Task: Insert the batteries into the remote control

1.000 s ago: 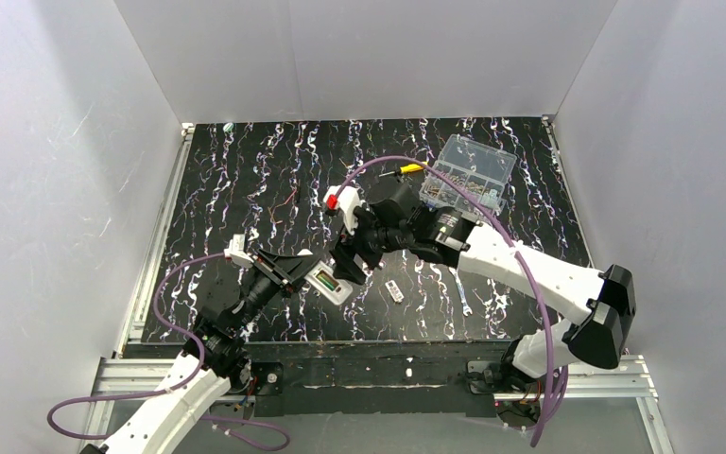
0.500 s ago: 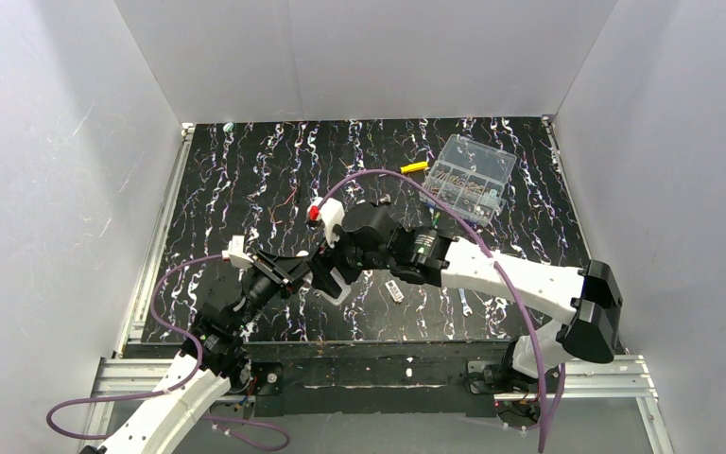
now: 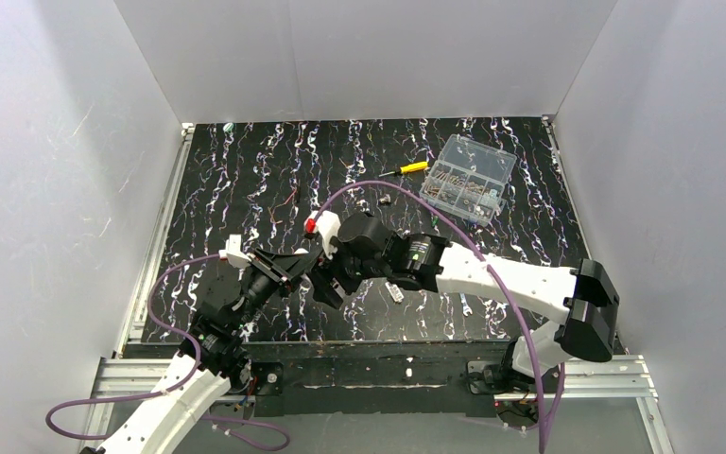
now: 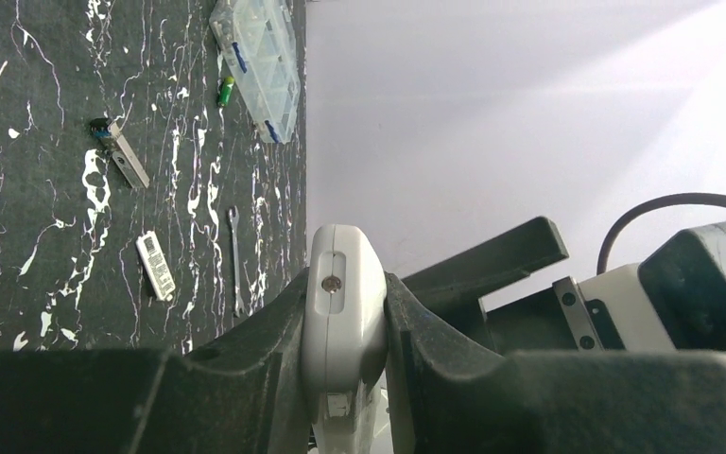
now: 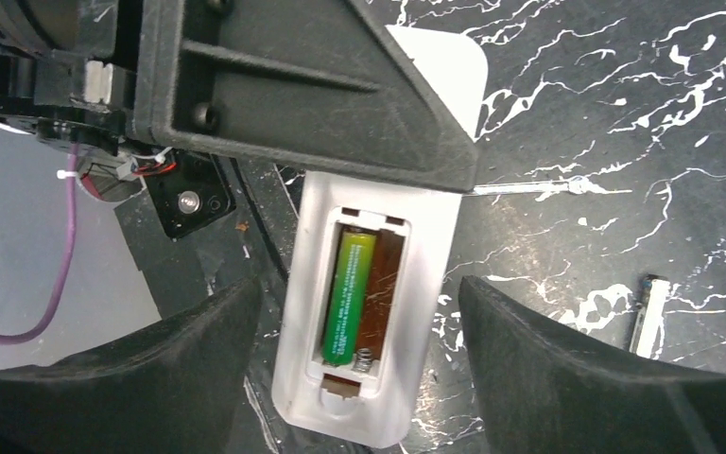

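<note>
My left gripper (image 4: 345, 331) is shut on the white remote control (image 4: 343, 312) and holds it on edge above the table. In the right wrist view the remote control (image 5: 430, 284) lies back side up with its compartment uncovered. One green battery (image 5: 350, 298) sits in the left slot. The slot beside it shows bare brown plastic and a spring. My right gripper (image 5: 357, 293) is open, with one finger on each side of the remote's end and touching nothing. From above, the right gripper (image 3: 329, 282) covers the remote next to the left gripper (image 3: 295, 270).
A small flat white-and-dark cover piece (image 3: 394, 291) and a thin wrench (image 3: 464, 301) lie right of the grippers. A clear compartment box (image 3: 467, 180) with a yellow screwdriver (image 3: 406, 168) beside it stands at the back right. White walls enclose the black marbled table (image 3: 246, 180).
The right arm has shifted slightly down and left from beside the remote, so its open gripper now hangs over the remote. The left gripper has stayed put, still holding the remote.
</note>
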